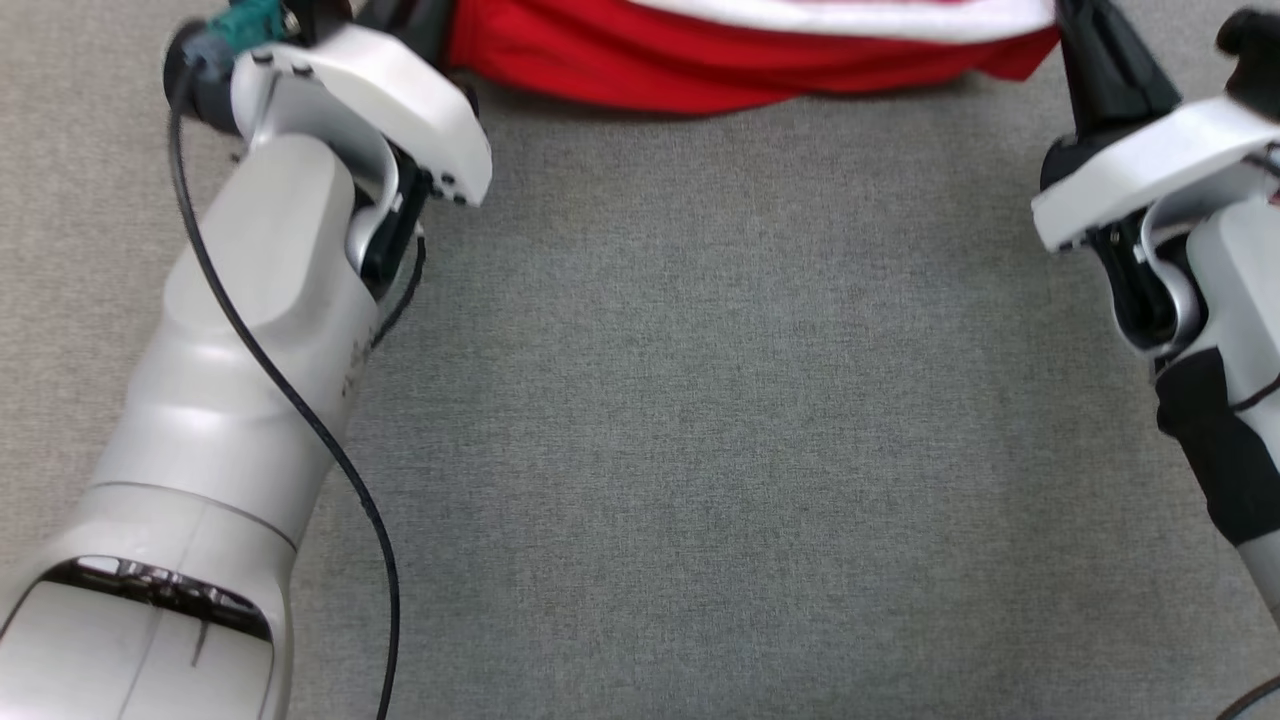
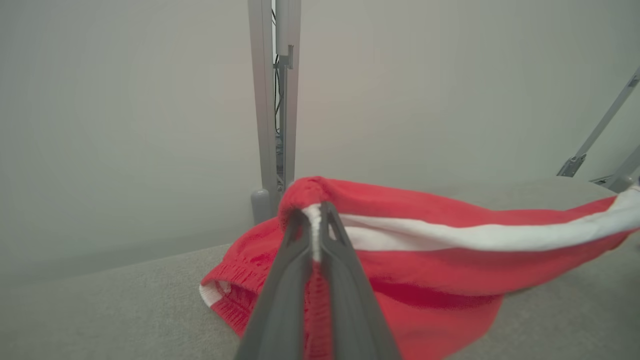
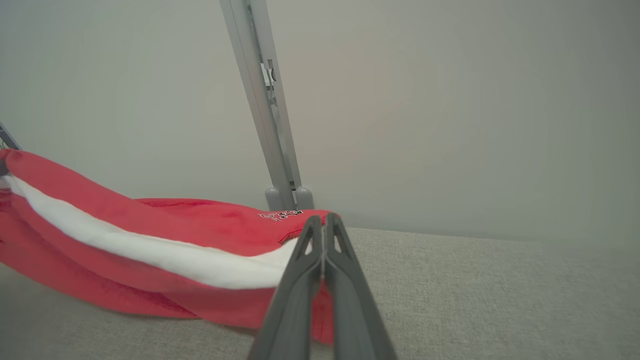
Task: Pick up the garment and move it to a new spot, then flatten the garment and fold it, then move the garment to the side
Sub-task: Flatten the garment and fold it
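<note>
- Head view: the garment (image 1: 700, 60) is a red band with a white edge along the top of the frame, strung between my two arms at the far side of the grey worktop (image 1: 700, 450). The wide stretch of worktop nearer me is bare, which I judge is where it could be laid.
- My left forearm (image 1: 240, 330) and right forearm (image 1: 1230, 300) reach out well apart. I take that as deliberate, since a wide hold keeps the cloth spread instead of bunched.
- Left wrist view: my left jaws are pressed together, pinching one end of the garment (image 2: 425, 260) right on its white stripe (image 2: 475, 235). A ribbed hem (image 2: 225, 295) droops below and to the side of the grip.
- Right wrist view: my right jaws are also closed tight, nipping the other end of the garment (image 3: 150, 235) where the stripe runs in.
- The cloth sags in the middle between the two grips. Its lower edge hangs at or just above the worktop (I cannot tell whether it touches).
- My reading is that this is the carry or lay-out stage, with flattening and folding not yet done.
- Writing: a small white mark (image 3: 281, 215) sits on the red near my right jaws, too small to read. I see no other label.
- A pale upright post (image 3: 265, 100) stands behind the garment against a plain wall.
</note>
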{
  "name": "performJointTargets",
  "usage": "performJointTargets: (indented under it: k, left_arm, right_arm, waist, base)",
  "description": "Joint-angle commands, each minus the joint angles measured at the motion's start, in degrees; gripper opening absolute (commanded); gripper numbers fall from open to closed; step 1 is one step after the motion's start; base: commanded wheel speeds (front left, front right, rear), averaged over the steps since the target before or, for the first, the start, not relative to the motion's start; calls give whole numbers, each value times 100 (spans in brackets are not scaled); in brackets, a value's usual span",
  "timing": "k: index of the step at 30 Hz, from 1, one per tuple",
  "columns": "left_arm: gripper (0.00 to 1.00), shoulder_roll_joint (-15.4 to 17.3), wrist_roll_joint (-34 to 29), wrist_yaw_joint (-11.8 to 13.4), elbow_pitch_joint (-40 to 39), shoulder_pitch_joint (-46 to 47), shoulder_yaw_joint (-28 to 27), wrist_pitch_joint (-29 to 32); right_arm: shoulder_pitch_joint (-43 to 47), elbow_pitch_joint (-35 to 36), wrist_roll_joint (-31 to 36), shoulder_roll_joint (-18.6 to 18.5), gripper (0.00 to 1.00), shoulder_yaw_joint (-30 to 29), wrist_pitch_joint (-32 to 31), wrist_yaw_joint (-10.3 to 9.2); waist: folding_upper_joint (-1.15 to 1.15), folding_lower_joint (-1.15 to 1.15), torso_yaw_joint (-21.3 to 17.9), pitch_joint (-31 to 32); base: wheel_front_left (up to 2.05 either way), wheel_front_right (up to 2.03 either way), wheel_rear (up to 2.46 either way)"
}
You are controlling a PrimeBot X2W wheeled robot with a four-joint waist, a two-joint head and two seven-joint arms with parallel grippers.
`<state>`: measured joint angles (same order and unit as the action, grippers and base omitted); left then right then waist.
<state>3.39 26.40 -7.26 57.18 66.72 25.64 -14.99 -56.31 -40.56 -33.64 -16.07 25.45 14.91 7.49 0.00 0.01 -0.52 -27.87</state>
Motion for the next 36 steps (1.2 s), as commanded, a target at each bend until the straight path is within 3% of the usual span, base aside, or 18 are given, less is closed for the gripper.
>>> performJointTargets:
  k: [1, 14, 26, 36]
  left_arm:
    - [0, 36, 48, -26, 111, -81, 78, -18]
    - [0, 17, 218, -24, 894, -941, 1227, 18]
    - [0, 9, 279, -24, 1059, -1639, 2277, 210]
    - [0, 34, 479, -25, 1182, -2061, 2878, 697]
  right_arm:
    - [119, -73, -92, -77, 0, 72, 31, 1]
    - [957, -470, -519, -196, 0, 618, 32, 1]
    - [1233, -1258, -1383, -292, 0, 2085, -150, 1]
    - [1370, -1282, -2232, -555, 0, 3080, -642, 1]
  waist:
    - [0, -1, 52, 136]
    - [0, -1, 246, 1016]
    - [0, -1, 377, 1605]
    - [0, -1, 369, 1920]
  base:
    - [0, 0, 0]
    - [0, 0, 0]
    - [0, 0, 0]
    - [0, 0, 0]
